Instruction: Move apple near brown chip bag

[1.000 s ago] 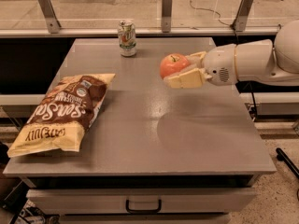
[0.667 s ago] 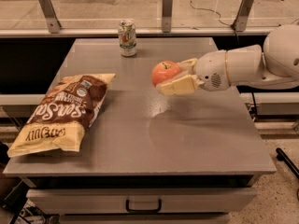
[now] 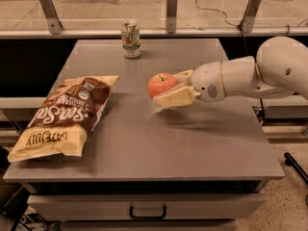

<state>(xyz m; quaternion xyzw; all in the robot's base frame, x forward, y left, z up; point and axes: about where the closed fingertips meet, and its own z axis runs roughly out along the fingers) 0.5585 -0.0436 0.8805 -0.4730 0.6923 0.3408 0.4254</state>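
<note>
Tool (image 3: 169, 88) around apple (image 3: 160, 83), right of script-lettered brown chip bag (image 3: 65, 114)

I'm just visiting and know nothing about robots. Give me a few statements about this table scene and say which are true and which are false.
The gripper, above the middle of the table, holds the apple. True.
The apple touches the brown chip bag. False: bare table separates them.
The soda can lies on its side. False: it stands upright near the table's far edge.
The brown chip bag lies flat on the table. True.
</note>
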